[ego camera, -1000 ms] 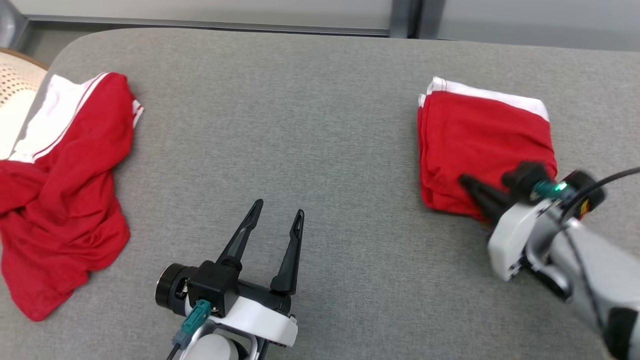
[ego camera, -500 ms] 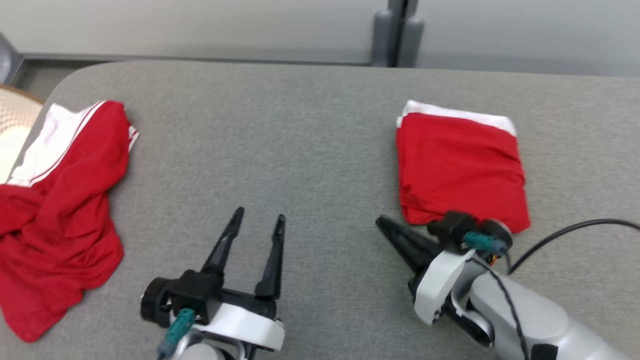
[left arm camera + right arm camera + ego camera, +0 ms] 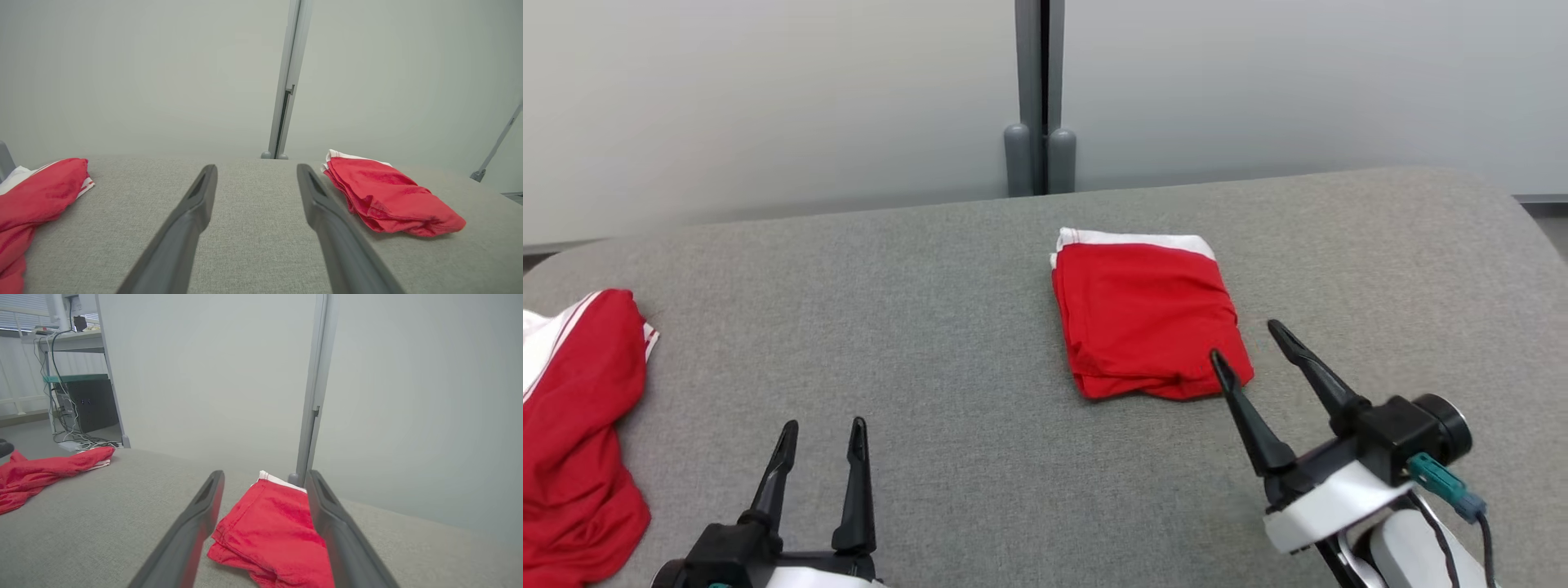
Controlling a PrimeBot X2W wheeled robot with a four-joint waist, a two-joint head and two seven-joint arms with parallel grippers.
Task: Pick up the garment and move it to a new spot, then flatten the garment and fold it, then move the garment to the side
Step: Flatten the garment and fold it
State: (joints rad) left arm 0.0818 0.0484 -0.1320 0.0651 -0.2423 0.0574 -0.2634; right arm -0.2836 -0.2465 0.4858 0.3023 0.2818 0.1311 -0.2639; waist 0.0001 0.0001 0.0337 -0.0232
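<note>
Two grippers: left gripper (image 3: 823,425) and right gripper (image 3: 1245,340) both empty, jaws apart.
Folded garment (image 3: 1143,318): flat on grey pad (image 3: 931,286), at right gripper's 10 o'clock, near its tips.
Loose garment (image 3: 572,425): crumpled, pad's 9 o'clock edge.

Grey padded table (image 3: 931,269) before pale partition panels (image 3: 768,98)
</note>
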